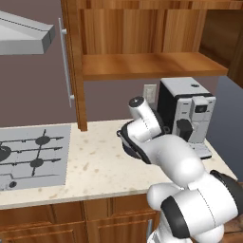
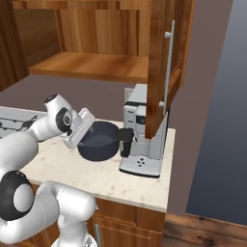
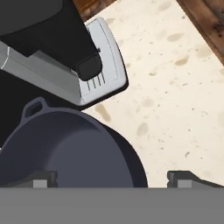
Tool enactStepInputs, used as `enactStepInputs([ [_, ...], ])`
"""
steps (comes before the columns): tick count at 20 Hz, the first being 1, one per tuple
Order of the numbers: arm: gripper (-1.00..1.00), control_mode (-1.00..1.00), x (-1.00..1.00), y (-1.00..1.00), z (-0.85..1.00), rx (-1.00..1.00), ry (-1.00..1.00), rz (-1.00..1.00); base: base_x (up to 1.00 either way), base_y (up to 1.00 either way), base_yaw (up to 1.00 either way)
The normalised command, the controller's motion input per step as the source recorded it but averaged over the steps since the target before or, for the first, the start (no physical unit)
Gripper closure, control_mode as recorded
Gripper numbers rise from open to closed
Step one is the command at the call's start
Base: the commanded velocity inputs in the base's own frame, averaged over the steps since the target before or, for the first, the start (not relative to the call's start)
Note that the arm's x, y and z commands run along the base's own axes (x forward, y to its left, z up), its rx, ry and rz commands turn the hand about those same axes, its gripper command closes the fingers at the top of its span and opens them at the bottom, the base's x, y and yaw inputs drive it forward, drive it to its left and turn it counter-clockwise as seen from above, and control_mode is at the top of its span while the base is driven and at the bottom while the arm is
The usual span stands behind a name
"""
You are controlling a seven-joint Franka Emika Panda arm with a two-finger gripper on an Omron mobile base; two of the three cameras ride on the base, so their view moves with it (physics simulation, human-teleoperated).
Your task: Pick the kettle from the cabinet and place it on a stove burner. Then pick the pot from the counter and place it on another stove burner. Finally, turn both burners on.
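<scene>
The dark blue-grey pot point(image 3: 65, 146) stands on the beige counter point(image 3: 175, 87) beside the coffee machine. My gripper point(image 3: 113, 179) is open and hangs right over the pot's rim, one fingertip point(image 3: 41, 178) above its inside, the other above the counter. In the right base view the gripper point(image 2: 88, 138) reaches down at the left rim of the pot point(image 2: 103, 142). The cabinet point(image 1: 147, 64) stands open with a bare shelf. Two black burners point(image 1: 43, 140) point(image 1: 37, 163) show on the cooktop. A dark rounded thing point(image 1: 2, 153) sits there, cut by the frame edge; I cannot tell if it is the kettle.
A white-and-black coffee machine point(image 2: 142, 140) stands close to the right of the pot, under the open cabinet door point(image 2: 161, 62). A grey range hood point(image 1: 26, 33) hangs above the cooktop point(image 1: 57, 163). Bare counter point(image 1: 95, 166) lies between cooktop and pot.
</scene>
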Motion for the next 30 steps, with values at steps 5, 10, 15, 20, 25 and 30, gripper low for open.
enactStepInputs([
  [5,-1.0,-1.0,-0.02,-0.04,-0.12,0.01,0.0,0.0,0.0,0.0,0.0],
  [10,-1.0,-1.0,-0.01,0.0,-0.16,0.0,0.0,0.0,0.0,0.0,0.0],
  [15,-1.0,-1.0,0.0,0.0,-0.2,0.0,0.0,0.0,0.0,0.0,0.0],
  [20,-1.0,-1.0,0.0,0.0,-0.27,0.0,0.0,0.0,0.0,0.0,0.0],
  [25,-1.0,-1.0,0.06,0.0,-0.3,0.0,0.0,0.0,0.0,0.0,0.0],
  [30,-1.0,-1.0,0.29,0.0,-0.25,0.0,0.0,0.0,0.0,0.0,0.0],
])
